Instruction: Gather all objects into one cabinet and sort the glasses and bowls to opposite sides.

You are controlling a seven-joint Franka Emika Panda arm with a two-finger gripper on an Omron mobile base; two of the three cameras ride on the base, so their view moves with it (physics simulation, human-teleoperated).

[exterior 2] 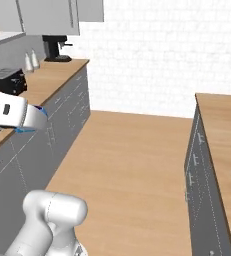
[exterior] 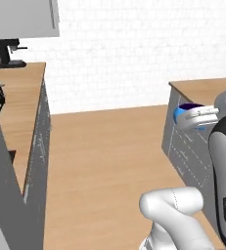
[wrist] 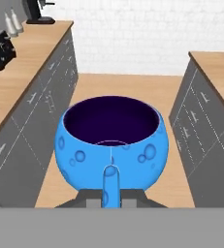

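The round bright blue mug (wrist: 111,140) with a dark inside hangs in the air over the wooden floor of the aisle, upright. My gripper (wrist: 111,170) is shut on its handle, one finger (wrist: 111,186) on either side. In the left base view the mug (exterior: 184,112) shows beside the white hand (exterior: 198,117) near the right counter. In the right base view a sliver of the mug (exterior 2: 24,130) peeks under the hand (exterior 2: 18,115). Grey wall cabinet doors (exterior 2: 47,15) hang at the upper left. The glasses are out of view.
A long wooden counter (exterior 2: 47,80) on grey drawer fronts runs along the left, carrying a black coffee machine (exterior 2: 54,47), white bottles (exterior 2: 30,61) and a black toaster (exterior 2: 7,80). A second counter (exterior 2: 222,130) stands at the right. A white brick wall (exterior 2: 152,55) closes the aisle.
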